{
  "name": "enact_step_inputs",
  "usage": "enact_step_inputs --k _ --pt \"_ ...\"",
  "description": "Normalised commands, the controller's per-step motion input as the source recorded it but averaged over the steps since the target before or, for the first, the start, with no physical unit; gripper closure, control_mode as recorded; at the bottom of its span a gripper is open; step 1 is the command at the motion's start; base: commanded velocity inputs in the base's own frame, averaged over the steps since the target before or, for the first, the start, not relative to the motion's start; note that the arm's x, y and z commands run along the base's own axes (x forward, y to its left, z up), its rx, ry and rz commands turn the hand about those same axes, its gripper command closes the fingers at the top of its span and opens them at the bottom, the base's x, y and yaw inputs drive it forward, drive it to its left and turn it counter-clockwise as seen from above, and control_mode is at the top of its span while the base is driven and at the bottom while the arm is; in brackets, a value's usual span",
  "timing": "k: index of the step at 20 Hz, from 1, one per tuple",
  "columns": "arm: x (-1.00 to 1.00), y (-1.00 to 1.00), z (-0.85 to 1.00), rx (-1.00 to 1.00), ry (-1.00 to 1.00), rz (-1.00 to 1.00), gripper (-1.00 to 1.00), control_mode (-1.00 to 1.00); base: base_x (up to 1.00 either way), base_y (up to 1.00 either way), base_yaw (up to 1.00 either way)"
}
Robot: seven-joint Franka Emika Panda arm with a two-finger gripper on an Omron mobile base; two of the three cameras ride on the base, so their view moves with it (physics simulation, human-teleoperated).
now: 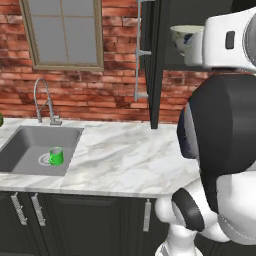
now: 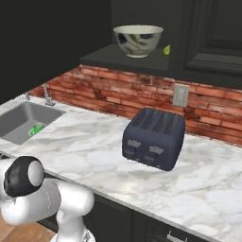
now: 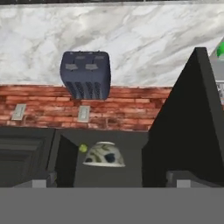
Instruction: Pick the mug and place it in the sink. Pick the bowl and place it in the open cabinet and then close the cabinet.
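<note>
Small bright green mug (image 1: 56, 156) upright in grey recessed sink (image 1: 22, 145), lower left. Large patterned bowl (image 2: 138, 40) on open black cabinet (image 2: 118, 59) shelf, top centre. End effector (image 3: 111, 186) fully open, empty.

bowl (image 1: 184, 38) half hidden behind arm; mug (image 3: 221, 47) cut by edge; small green thing (image 2: 167, 49) beside bowl unidentifiable

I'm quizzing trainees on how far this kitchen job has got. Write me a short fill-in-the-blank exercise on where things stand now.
1. The green mug stands inside the ____, next to the drain.
2. The bowl rests on the shelf of the cabinet, whose door is still ____.
3. On the counter below the bowl sits a dark blue ____.
4. The tool has its fingers spread apart and holds ____.

Missing words: sink; open; toaster; nothing
</note>
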Motion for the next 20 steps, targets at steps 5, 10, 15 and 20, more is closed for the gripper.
enact_step_inputs --k 5,10,15,20 --pt "0.05 1.00 -0.32 -0.19 0.02 -0.29 -1.00 -1.00 0.00 0.00 0.00" --pt "0.31 0.95 -0.25 -0.22 0.00 -0.38 -1.00 -1.00 0.00 0.00 0.00" --pt "0.27 0.36 -0.19 -0.09 -0.03 -0.16 -1.00 -1.00 0.00 0.00 0.00" --pt "0.30 0.15 -0.18 -0.04 -0.16 -0.03 -1.00 -1.00 0.00 0.00 0.00"
